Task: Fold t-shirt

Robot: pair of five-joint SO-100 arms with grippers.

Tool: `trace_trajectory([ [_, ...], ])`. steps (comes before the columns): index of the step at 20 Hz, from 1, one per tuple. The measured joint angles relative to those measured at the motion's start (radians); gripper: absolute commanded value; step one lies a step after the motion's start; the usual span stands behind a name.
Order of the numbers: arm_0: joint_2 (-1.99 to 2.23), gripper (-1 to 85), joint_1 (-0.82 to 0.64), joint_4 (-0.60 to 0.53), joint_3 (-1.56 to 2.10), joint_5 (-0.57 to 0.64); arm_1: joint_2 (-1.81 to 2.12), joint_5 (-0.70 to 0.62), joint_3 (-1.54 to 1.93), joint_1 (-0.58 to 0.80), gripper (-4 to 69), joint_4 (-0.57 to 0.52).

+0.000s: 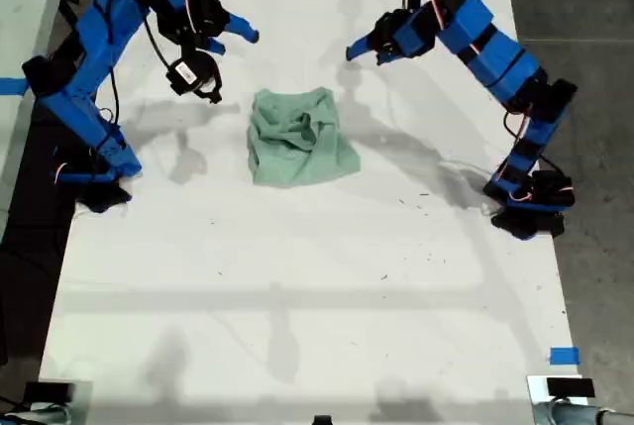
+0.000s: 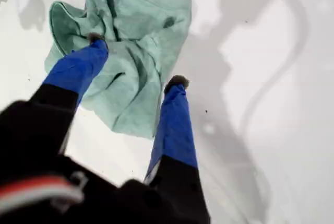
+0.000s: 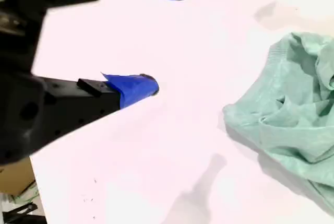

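The pale mint-green t-shirt (image 1: pixel 297 138) lies crumpled in a rough square on the white table, a little back of the middle in the exterior view. My first gripper (image 1: pixel 235 41) hangs open above the table at the shirt's far left in that view. In the first wrist view its gripper (image 2: pixel 136 62) is spread over the t-shirt (image 2: pixel 135 20), holding nothing. My second gripper (image 1: pixel 365 53) is open at the shirt's far right in the exterior view. In the second wrist view this gripper (image 3: pixel 169 35) is over bare table, apart from the t-shirt (image 3: pixel 292 114).
The first arm's base (image 1: pixel 94 182) stands at the exterior view's left table edge, the second arm's base (image 1: pixel 530 212) at its right edge. A blue tape mark (image 1: pixel 563 356) sits near the front right corner in the exterior view. Dark floor borders both sides.
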Motion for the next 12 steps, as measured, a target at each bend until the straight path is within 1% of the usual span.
trace_trajectory([
  [1,0.064,28.0,0.000,0.000,0.063,0.002,0.080,-0.002,0.078,0.009,22.8,0.008],
  [2,0.137,24.7,0.003,-0.015,0.147,0.002,0.167,-0.002,0.169,0.012,22.2,0.009],
  [3,0.224,19.4,0.005,-0.055,0.245,0.002,0.262,-0.002,0.265,0.012,21.8,0.009],
  [4,0.328,13.6,0.017,-0.103,0.365,-0.003,0.365,0.006,0.373,0.011,19.2,0.009],
  [5,0.443,9.6,0.037,-0.144,0.492,-0.015,0.465,0.020,0.480,0.008,17.4,0.009],
  [6,0.558,7.1,0.064,-0.183,0.620,-0.037,0.568,0.041,0.589,0.000,14.0,0.009],
  [8,0.775,2.1,0.150,-0.255,0.871,-0.095,0.775,0.089,0.808,-0.058,1.7,0.009],
  [9,0.862,1.5,0.202,-0.291,0.988,-0.137,0.865,0.127,0.907,-0.101,-0.8,0.009],
  [10,0.934,1.4,0.259,-0.345,1.104,-0.173,0.951,0.170,1.011,-0.149,-0.9,0.008],
  [12,1.026,0.6,0.379,-0.472,1.336,-0.264,1.104,0.278,1.227,-0.230,-0.8,-0.037],
])
